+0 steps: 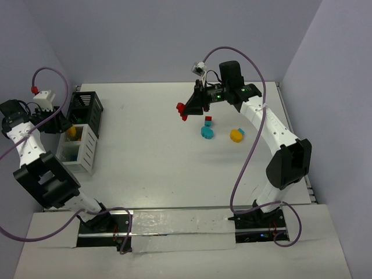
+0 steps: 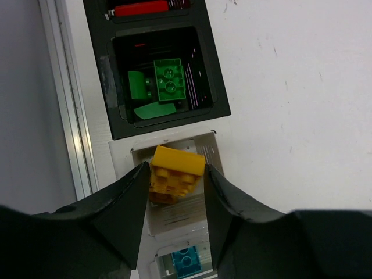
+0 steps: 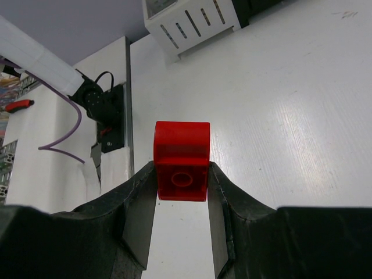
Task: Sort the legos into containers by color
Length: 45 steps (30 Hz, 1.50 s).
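Observation:
My left gripper [image 2: 176,174] hangs over the white container [image 1: 87,152] with a yellow lego [image 2: 174,168] wedged between its fingertips, slightly tilted. A cyan lego [image 2: 186,261] lies in the white compartment below. The black container [image 2: 212,87] beside it holds green legos [image 2: 168,80], and a red piece [image 2: 139,9] lies in its far section. My right gripper [image 3: 181,174] is shut on a red lego [image 3: 181,157], held above the table mid-field [image 1: 185,109]. On the table lie a small red lego [image 1: 208,120], three cyan ones [image 1: 207,132] and a yellow one [image 1: 235,136].
Both containers stand against the left wall, black [image 1: 87,107] behind white. The five loose pieces lie close together right of centre, just under the right arm's forearm [image 1: 264,119]. Purple cables loop above both arms. Walls close in the table at left, back and right.

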Available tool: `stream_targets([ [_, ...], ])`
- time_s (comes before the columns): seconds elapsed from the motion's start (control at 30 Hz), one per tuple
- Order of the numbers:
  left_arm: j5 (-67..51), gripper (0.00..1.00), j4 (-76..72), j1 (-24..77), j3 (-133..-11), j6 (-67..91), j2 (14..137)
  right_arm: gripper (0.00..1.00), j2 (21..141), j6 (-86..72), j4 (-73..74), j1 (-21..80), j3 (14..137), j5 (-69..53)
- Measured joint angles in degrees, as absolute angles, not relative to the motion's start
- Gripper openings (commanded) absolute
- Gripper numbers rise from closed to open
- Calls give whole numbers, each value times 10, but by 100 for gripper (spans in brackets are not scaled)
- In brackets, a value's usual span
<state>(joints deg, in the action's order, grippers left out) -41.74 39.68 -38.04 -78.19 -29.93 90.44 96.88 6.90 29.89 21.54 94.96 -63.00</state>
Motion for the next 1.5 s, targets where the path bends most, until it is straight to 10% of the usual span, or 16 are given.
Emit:
stream_targets([
  [0.17,-418,81,412,-381,-787,-305,918,0,969,44,267,218,943,-619],
  [1.2,-566,83,175,52,-731,227,760,0,921,168,112,436,867,-272],
  [1.5,-568,67,175,87,-730,227,765,0,919,196,114,447,867,-241],
])
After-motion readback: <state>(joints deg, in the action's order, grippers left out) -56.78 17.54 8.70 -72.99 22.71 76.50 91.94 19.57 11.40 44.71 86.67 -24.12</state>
